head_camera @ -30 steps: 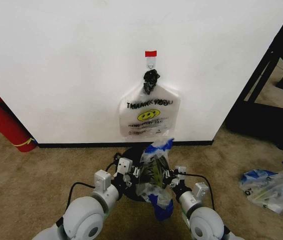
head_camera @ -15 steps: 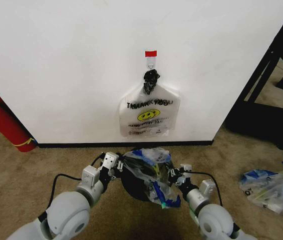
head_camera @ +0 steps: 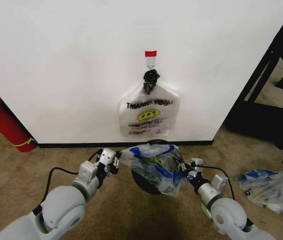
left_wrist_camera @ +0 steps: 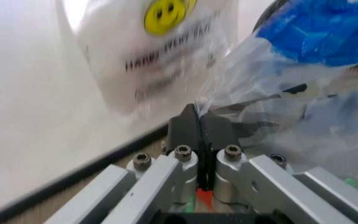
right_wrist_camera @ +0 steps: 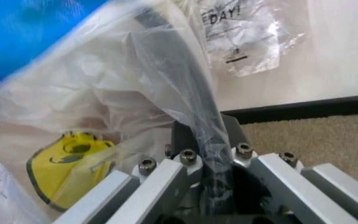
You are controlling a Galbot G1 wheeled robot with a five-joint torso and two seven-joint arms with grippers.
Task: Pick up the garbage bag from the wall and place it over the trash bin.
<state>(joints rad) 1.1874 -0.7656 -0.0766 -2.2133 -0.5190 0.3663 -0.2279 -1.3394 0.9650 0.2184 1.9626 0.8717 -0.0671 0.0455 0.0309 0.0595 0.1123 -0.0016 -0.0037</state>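
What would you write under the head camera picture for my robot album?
Both grippers, left and right, stretch the garbage bag open above the trash bin.

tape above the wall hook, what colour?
Red tape, a small strip on the white wall just above the hook; clearest in the head view.

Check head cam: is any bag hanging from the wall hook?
Yes, a flat bag with a black knotted top hangs from the red-taped hook on the wall.

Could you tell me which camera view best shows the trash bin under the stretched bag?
The head view: the trash bin sits on carpet below the wall, the garbage bag stretched over it. The right wrist view shows one dark curved strip of rim through plastic; the left wrist, a corner edge.
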